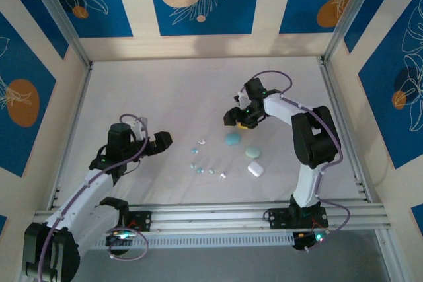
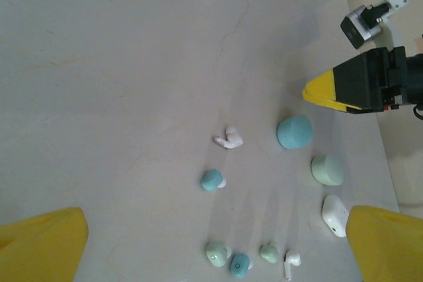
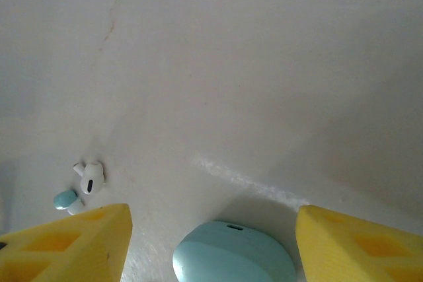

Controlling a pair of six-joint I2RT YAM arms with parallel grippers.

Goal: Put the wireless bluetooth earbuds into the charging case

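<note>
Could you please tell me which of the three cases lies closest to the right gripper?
The blue case, framed by the right gripper in its wrist view; the green case and white case lie farther off, nearer the arm bases.

Pale grey tabletop (image 1: 165,97). Light blue case (image 1: 232,139), pale green case (image 1: 253,152), white case (image 1: 255,169). White earbud (image 2: 229,139), pale blue earbud (image 2: 211,179), pale green earbud (image 2: 216,254). The right pincer (image 3: 211,246) has yellow fingers (image 3: 73,242). Blue wall panels (image 1: 198,4) carry white leaf outlines and orange circles.

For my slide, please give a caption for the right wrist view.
Open right gripper flanking the pale blue charging case, two earbuds nearby.
</note>
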